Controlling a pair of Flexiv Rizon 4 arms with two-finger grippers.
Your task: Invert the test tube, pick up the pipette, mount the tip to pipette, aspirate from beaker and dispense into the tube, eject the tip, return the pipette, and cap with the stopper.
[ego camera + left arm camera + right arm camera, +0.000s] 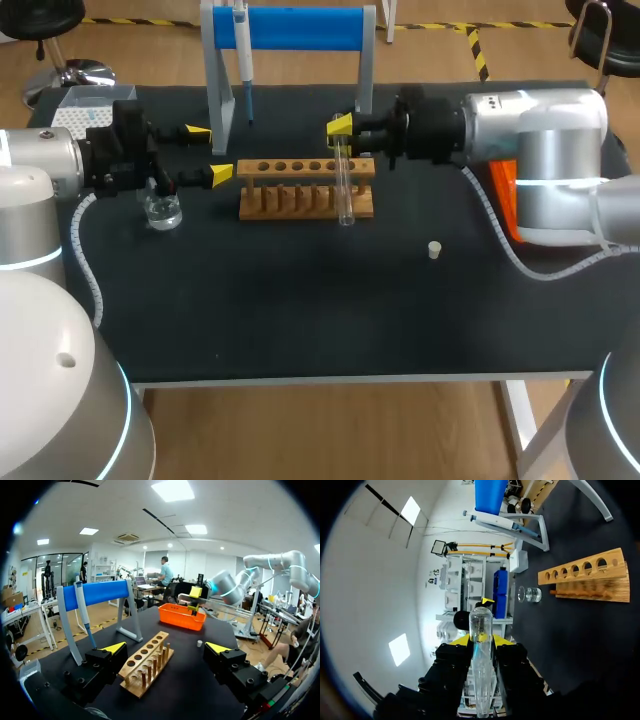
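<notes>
My right gripper (342,142) is shut on a clear test tube (346,195) at the right end of the wooden rack (300,195). In the right wrist view the tube (481,630) sticks out between the yellow tips, its rounded end away from the gripper (481,641). My left gripper (210,152) stands open just left of the rack, above a small glass beaker (162,212). The pipette (243,55) hangs on the blue-barred stand (300,28) behind. A small white stopper (434,250) lies on the mat to the right.
An orange bin (503,195) sits at the right, partly behind my right arm. A tip box (75,105) is at the far left corner. In the left wrist view the rack (147,662) lies ahead between the open fingers, with the orange bin (182,616) beyond.
</notes>
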